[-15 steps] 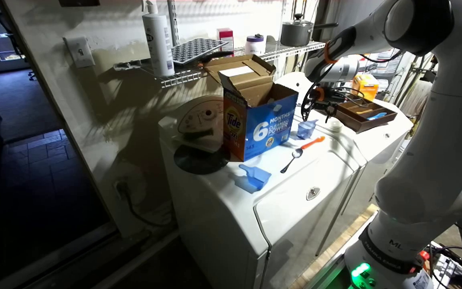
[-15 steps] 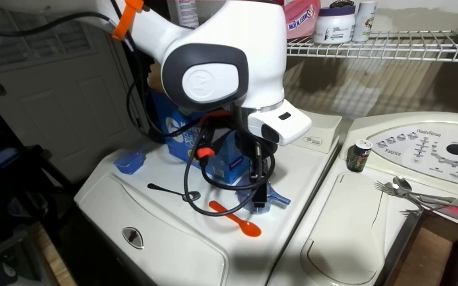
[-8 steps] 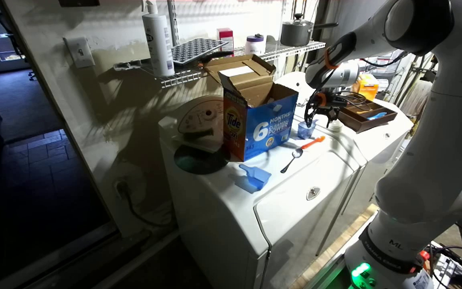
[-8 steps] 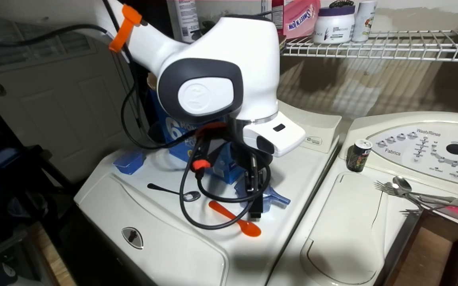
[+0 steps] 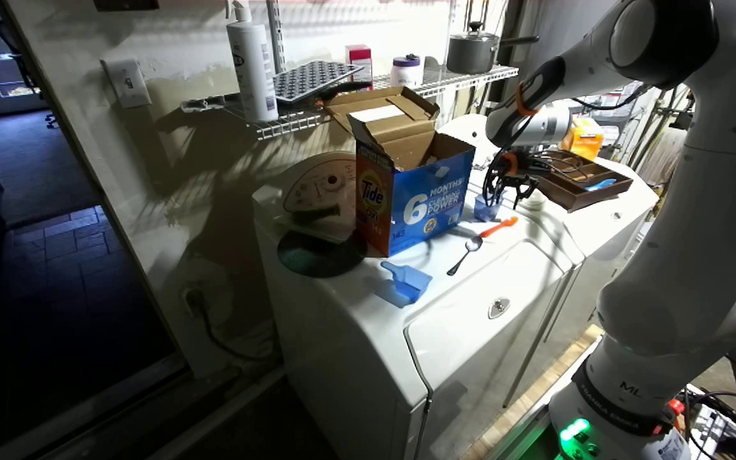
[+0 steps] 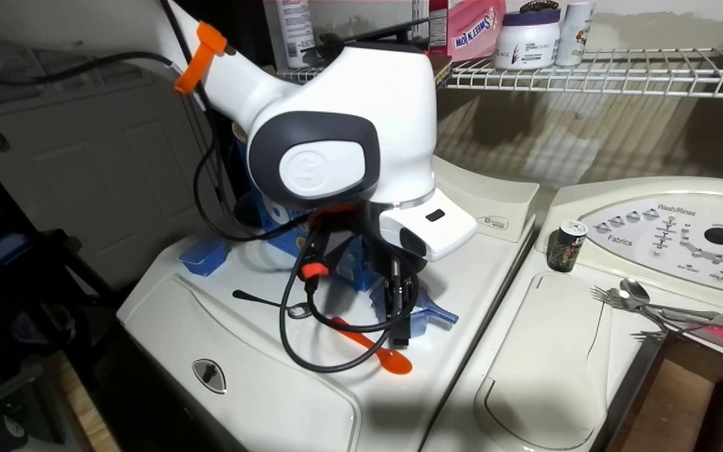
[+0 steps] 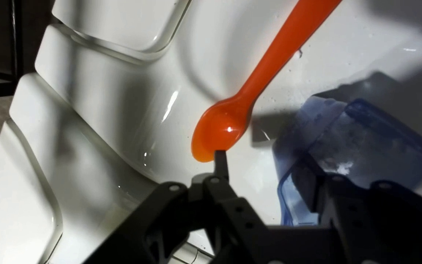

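My gripper (image 7: 262, 165) hangs over the white machine top with its jaws partly open. In the wrist view one finger (image 7: 221, 165) covers the tip of an orange spoon (image 7: 266, 69). The other finger overlaps a translucent blue scoop (image 7: 372, 150), and the scoop's near edge shows in the gap. Whether that finger touches the scoop I cannot tell. An exterior view shows the same scoop (image 6: 440, 312) with its handle pointing right, partly behind the gripper (image 6: 401, 336) and its cable loop. A second blue scoop (image 5: 409, 282) and a metal spoon (image 5: 468, 251) lie further off.
A tall, opened Tide box (image 5: 429, 204) stands close beside the gripper. On the neighbouring machine are a brown wooden tray (image 5: 575, 198), a small dark can (image 6: 567, 248) and loose cutlery (image 6: 650, 307). A wire shelf (image 6: 625, 81) runs along the wall above.
The arm has come down a little toward the machine top, drifting slightly sideways. My fingers have moved closer together. Scoops, spoons and box have stayed where they were.
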### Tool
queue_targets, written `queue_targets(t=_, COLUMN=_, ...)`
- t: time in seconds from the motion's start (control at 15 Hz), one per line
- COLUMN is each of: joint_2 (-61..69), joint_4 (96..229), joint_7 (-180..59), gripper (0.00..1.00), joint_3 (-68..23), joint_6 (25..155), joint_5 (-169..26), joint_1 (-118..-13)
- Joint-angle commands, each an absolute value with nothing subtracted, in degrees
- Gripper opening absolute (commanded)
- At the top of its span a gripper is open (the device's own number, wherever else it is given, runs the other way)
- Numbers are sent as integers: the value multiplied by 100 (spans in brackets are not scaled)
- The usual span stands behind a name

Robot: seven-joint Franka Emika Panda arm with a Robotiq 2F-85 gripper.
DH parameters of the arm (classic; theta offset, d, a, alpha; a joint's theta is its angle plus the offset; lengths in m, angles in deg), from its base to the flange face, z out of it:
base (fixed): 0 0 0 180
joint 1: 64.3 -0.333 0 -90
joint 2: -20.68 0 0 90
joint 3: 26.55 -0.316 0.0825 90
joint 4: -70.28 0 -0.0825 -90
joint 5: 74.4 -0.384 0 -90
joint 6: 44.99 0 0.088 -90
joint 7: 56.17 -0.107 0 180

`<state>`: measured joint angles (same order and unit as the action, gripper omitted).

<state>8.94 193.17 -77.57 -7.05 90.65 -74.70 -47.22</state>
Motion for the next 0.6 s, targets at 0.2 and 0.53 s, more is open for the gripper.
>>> queue_targets(t=0.2, joint_2=791, joint_4=19302, joint_7=-8177, gripper=2, joint_3=-676, joint_6=9344, joint_5=-7624, joint_1=-4751)
queue_targets(t=0.53, joint_2=787, joint_4=19235, joint_7=-8458, gripper=1, joint_3=-621, joint_6=9514, joint_5=-7537, joint_1=-4763)
